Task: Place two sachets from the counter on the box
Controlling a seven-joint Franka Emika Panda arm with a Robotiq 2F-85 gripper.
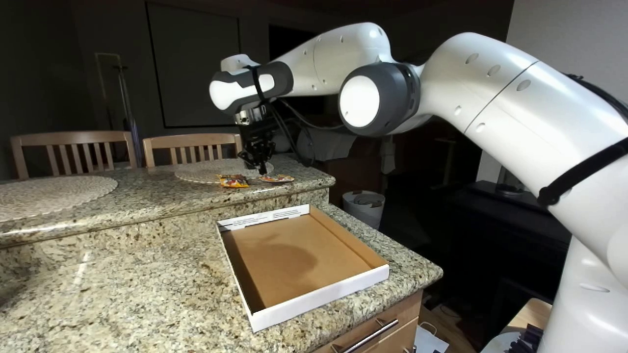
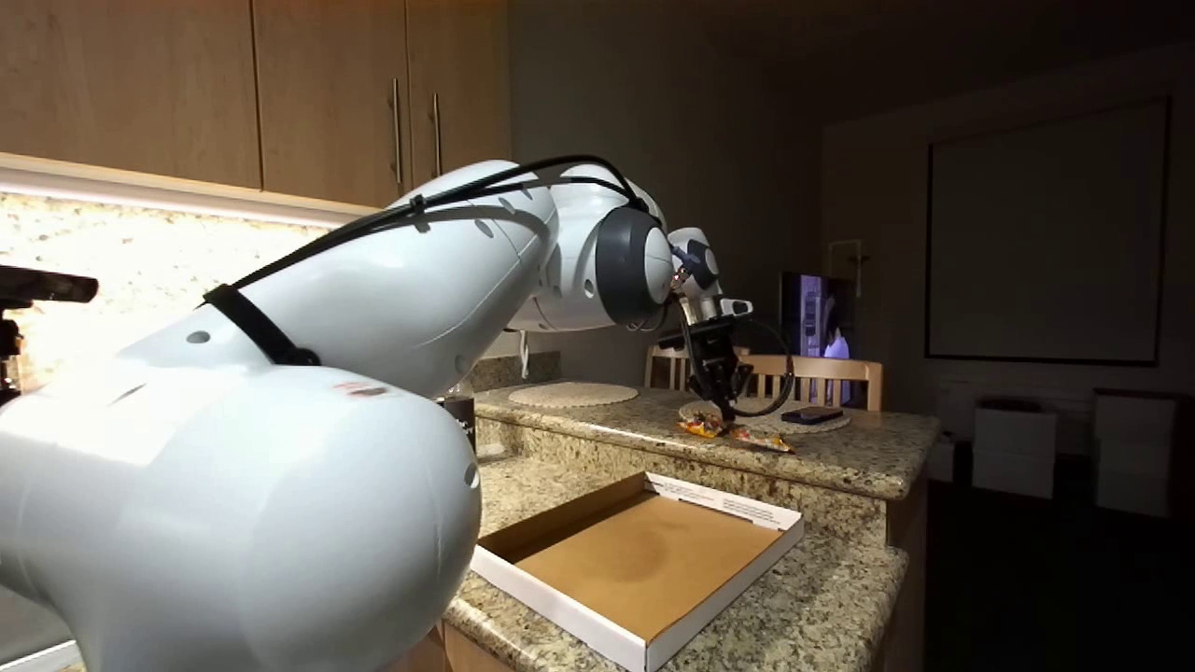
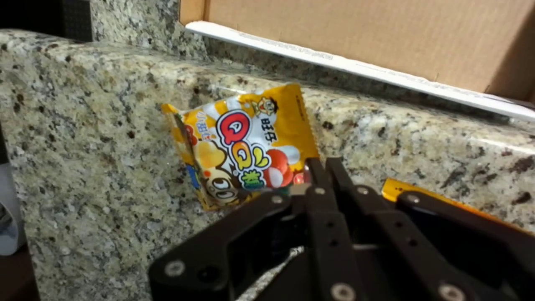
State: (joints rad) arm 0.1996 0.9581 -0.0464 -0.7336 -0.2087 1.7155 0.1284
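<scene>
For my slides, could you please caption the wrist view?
Closed Robotiq gripper at the edge of a QQ candy sachet on granite countertop, a second sachet partly hidden, cardboard box beyond.

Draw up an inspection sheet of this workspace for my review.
Surface: counter, speckled granite, two levels.
Job's things: one sachet and a second sachet on the raised level; box on the lower level, neither sachet inside.
Clutter: round pale mats; dark phone-like object on one.
Hand: shut, its tips overlapping the first sachet's edge in the wrist view; contact unclear.
Cables: black, along the robot arm, looping beside the hand.
Surroundings: wooden chairs; white bin; cabinets.
</scene>
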